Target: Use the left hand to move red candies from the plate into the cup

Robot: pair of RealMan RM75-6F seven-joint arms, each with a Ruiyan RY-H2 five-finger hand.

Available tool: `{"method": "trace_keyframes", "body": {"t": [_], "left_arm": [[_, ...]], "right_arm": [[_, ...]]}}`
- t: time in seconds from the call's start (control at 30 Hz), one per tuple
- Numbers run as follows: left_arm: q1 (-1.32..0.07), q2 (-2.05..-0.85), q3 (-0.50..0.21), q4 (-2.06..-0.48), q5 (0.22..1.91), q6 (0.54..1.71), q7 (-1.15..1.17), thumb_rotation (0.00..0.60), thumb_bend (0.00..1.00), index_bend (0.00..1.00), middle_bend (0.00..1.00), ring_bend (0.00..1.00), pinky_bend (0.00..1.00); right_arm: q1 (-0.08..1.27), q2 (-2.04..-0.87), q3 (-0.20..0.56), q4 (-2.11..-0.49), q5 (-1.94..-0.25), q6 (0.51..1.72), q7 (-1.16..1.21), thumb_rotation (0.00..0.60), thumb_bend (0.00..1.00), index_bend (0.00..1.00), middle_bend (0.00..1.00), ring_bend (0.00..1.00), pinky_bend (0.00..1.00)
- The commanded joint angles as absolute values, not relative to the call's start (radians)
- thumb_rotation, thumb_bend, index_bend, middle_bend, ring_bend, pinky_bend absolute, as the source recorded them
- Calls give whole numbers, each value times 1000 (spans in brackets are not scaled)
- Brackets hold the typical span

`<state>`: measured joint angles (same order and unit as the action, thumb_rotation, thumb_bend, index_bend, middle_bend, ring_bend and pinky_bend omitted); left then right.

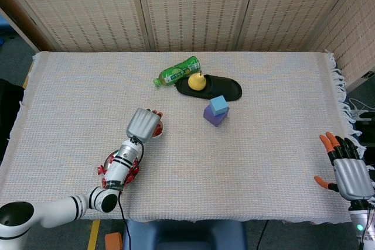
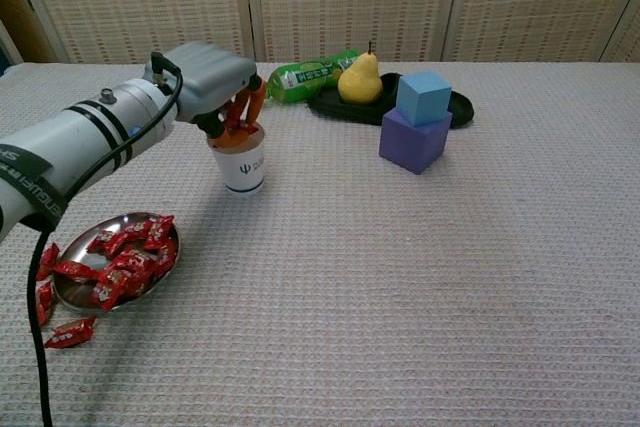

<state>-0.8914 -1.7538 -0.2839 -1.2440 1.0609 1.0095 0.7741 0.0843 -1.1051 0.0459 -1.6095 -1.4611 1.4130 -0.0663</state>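
Observation:
My left hand [image 2: 212, 82] hovers over the white paper cup [image 2: 243, 167], its orange fingertips [image 2: 243, 127] bunched down in the cup's mouth with a bit of red candy pinched between them. From the head view the left hand [image 1: 145, 124] covers most of the cup [image 1: 158, 132]. The metal plate [image 2: 66, 296] with several red candies [image 2: 125, 262] lies near the front left; in the head view my forearm crosses over the plate [image 1: 132, 171]. My right hand [image 1: 348, 171] hangs off the table's front right corner, fingers spread, holding nothing.
Three loose candies [image 2: 70, 332] lie on the cloth beside the plate. Behind the cup lie a green bottle [image 2: 310, 75] and a black tray [image 2: 455, 107] bearing a pear [image 2: 362, 79]. A blue cube [image 2: 424, 95] sits on a purple block [image 2: 412, 142].

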Motion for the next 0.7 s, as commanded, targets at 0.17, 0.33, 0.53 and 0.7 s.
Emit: {"method": "trace_keyframes", "body": {"t": [0.17,0.33,0.53,0.7], "left_arm": [[-895,-1759,-272,-1233,1075,1032,754,600,428,496,559,554,933],[-894,-1753,-259,-1249,1071,1032,755,600,421,379,470,475,879],[-903,-1758,-250,-1228,1074,1033,757,600,417,268,371,361,729],[-901,-1745,-246,-1248,1067,1033,757,600,412,258,357,348,700]], "right_arm": [[84,-1103,44,-1610,-1464,1414,-63,600,0,0,0,0,0],[84,-1102,43,-1611,-1465,1412,-63,600,0,0,0,0,0],[77,-1098,41,-1616,-1473,1427,-58,600,0,0,0,0,0],[77,-1097,41,-1614,-1470,1425,-56,600,0,0,0,0,0]]}}
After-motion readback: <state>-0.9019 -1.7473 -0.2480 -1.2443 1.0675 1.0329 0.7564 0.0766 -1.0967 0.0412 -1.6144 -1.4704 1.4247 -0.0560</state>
